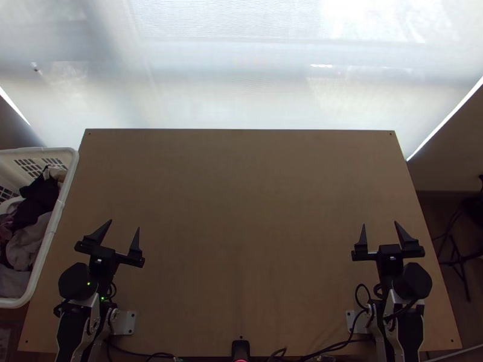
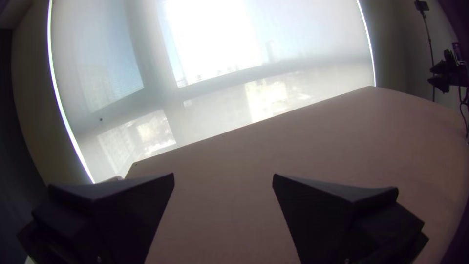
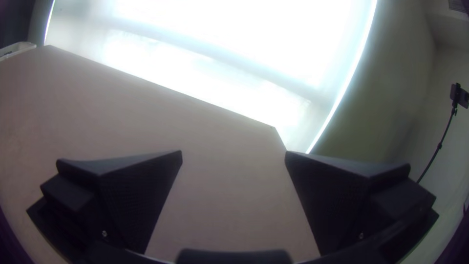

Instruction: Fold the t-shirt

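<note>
In the top view, my left gripper (image 1: 124,225) is over the table's left side near the basket, its two black fingers wide apart with nothing between them. My right gripper (image 1: 380,224) stands open over the right side, holding nothing. The left wrist view has the left gripper (image 2: 223,180) spread above bare wood, and the right wrist view has the right gripper (image 3: 233,154) likewise parted. Dark and greyish cloths (image 1: 29,244) lie bunched in the basket; whether a t-shirt is among them I cannot tell.
The wooden table (image 1: 241,199) stretches between both arms. A white plastic basket (image 1: 51,232) stands against its left edge. Cables (image 1: 338,346) and a small black device (image 1: 240,349) are at the near edge. A pale blind (image 1: 241,78) hangs beyond the far edge.
</note>
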Tool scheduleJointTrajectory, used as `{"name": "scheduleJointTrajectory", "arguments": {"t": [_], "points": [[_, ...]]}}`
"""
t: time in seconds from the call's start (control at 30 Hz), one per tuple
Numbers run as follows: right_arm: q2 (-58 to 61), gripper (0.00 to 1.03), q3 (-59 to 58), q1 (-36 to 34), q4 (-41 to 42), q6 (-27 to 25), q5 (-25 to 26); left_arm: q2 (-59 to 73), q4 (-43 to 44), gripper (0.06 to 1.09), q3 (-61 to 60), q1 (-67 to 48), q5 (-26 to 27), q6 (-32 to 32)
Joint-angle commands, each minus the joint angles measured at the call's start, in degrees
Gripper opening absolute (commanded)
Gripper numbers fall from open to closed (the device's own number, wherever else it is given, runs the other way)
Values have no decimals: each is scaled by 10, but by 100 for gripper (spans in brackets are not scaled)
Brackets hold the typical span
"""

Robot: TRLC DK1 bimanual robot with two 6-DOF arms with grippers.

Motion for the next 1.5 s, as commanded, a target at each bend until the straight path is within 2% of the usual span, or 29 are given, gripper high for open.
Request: {"name": "scheduleJointTrajectory", "arguments": {"t": [0.0, 0.8, 1.13, 1.23, 1.27, 1.37, 1.47], "points": [[0, 98, 0, 0, 0, 0, 0, 0, 0, 104, 0, -7, 0, 0], [0, 98, 0, 2, 0, 0, 0, 0, 0, 104, 0, -14, 0, -5], [-1, 98, 0, 32, 0, -3, 0, 0, 0, 104, 0, -22, 0, -7], [16, 98, 0, -17, -1, -10, -1, 0, 0, 104, 0, -34, 0, -6], [19, 98, 0, -14, -1, -10, -3, 0, 1, 104, 0, -49, 1, -7], [30, 98, 0, -1, 11, 23, -3, 0, 4, 104, 0, -100, 0, -29], [34, 98, 0, -4, 13, 49, -2, 0, -1, 104, 0, -109, 0, -18]]}}
